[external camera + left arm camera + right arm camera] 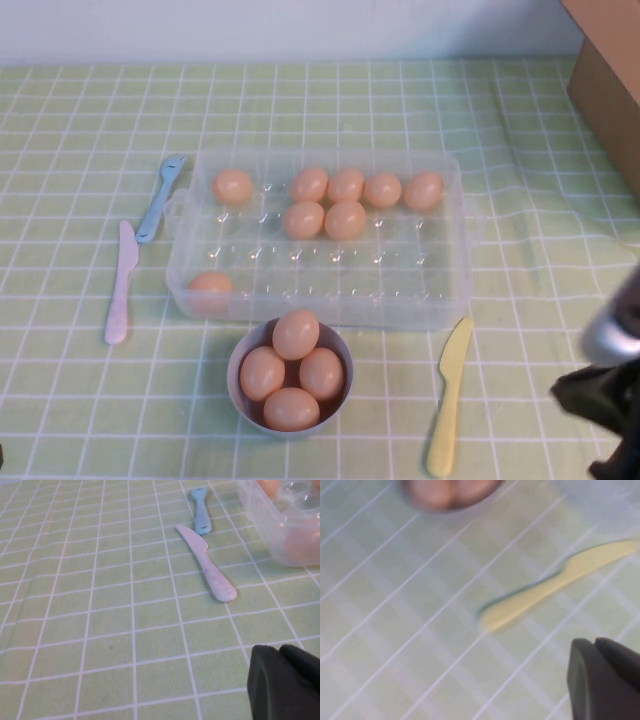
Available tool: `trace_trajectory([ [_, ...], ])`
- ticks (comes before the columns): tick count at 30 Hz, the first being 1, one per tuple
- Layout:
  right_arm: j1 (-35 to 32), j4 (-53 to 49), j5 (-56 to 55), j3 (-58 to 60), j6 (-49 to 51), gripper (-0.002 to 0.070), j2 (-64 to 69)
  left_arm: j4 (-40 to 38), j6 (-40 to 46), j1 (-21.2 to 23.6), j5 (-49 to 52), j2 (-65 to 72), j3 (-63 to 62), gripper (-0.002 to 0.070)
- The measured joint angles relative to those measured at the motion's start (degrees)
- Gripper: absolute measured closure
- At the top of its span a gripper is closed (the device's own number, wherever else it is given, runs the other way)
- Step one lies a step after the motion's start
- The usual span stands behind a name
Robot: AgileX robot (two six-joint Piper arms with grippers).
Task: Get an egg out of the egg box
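Observation:
The clear plastic egg box [455, 250] stands mid-table and holds several peach-tan eggs, most in its far rows, such as one [345, 220], and one at its near left corner [211, 284]. My right gripper [590, 400] hangs at the near right edge, shut and empty, above the cloth near a yellow knife [555, 582]; in the right wrist view the right gripper [595, 642] shows its fingers together. My left gripper [277, 652] is shut and empty, low over the cloth left of the box corner [280, 535]. Its tip just shows at the near left edge of the high view.
A grey-lilac bowl [237, 385] with several eggs stands in front of the box. A yellow knife [447, 395] lies right of the bowl. A pale pink knife [121, 285] and a blue fork [160, 197] lie left of the box. A cardboard box [610, 70] stands far right.

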Motion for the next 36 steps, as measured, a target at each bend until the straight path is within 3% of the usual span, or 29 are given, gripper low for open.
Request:
trace_trajectory([
  [8,-16.63,4.14,-33.24,26.81,-0.02,0.0694,-22.58,0.0,0.0,0.0,0.0,0.0,0.0,0.0678],
  [13,-23.0,5.14,-41.42,38.79,-0.02,0.0694,-35.1,0.0,0.0,0.0,0.0,0.0,0.0,0.0678],
  [25,-33.75,5.12,-35.08,45.72,-0.02,0.0694,-53.28,0.0,0.0,0.0,0.0,0.0,0.0,0.0678],
  [36,-36.68,4.89,-26.44,45.72,-0.02,0.0694,-54.22,0.0,0.0,0.0,0.0,0.0,0.0,0.0678],
])
